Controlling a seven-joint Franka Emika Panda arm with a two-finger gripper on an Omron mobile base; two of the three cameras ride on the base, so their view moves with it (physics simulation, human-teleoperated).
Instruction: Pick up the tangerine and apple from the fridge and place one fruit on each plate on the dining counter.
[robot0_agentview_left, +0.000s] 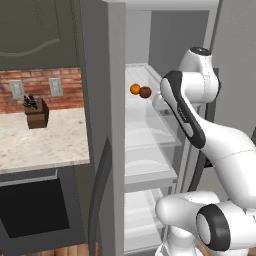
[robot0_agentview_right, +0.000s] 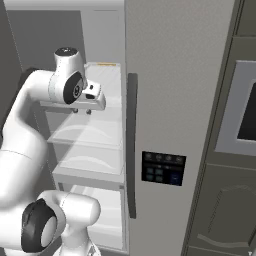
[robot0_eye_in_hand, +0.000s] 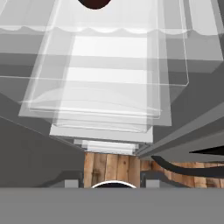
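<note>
We see one open fridge (robot0_agentview_left: 116, 125) with several white translucent shelves (robot0_agentview_left: 145, 135). One white arm (robot0_agentview_left: 200, 125) reaches in at the upper shelf, its claw (robot0_agentview_right: 82, 111) opened wide, holding nothing we can make out. One apple (robot0_agentview_left: 145, 92) and, touching at its left, one tangerine (robot0_agentview_left: 135, 89) rest on that shelf, left of the arm's wrist.

Bright orange tangerine (robot0_agentview_left: 135, 89), dark reddish-brown apple (robot0_agentview_left: 145, 92), grey fridge (robot0_agentview_left: 116, 125) with white translucent shelves (robot0_agentview_left: 147, 131)

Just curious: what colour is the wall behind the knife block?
Red-brown brick, behind the knife block; left base view shows it best.
</note>
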